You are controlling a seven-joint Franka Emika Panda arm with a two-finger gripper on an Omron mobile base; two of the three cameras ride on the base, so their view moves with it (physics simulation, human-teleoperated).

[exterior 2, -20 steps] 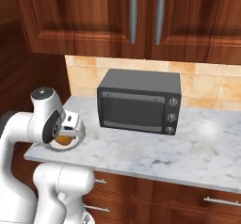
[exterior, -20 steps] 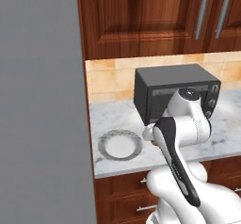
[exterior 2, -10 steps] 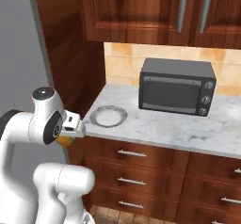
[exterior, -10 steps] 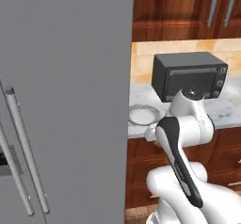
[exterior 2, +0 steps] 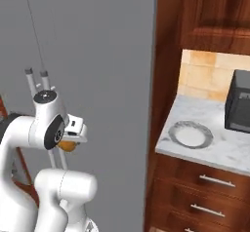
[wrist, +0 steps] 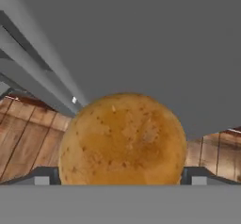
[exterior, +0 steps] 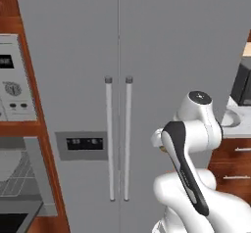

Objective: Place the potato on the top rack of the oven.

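Carrying potato (wrist: 123,140) clamped in gripper (exterior 2: 70,141); oven (exterior: 17,178) far left, top rack (exterior: 14,180) placement pending.

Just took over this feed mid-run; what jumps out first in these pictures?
The potato, orange-brown and speckled, looms large in the hand view, held in the gripper. A tall grey double-door refrigerator stands right ahead of the base. At the left base view's lower left edge, the oven with its wire rack peeks in.
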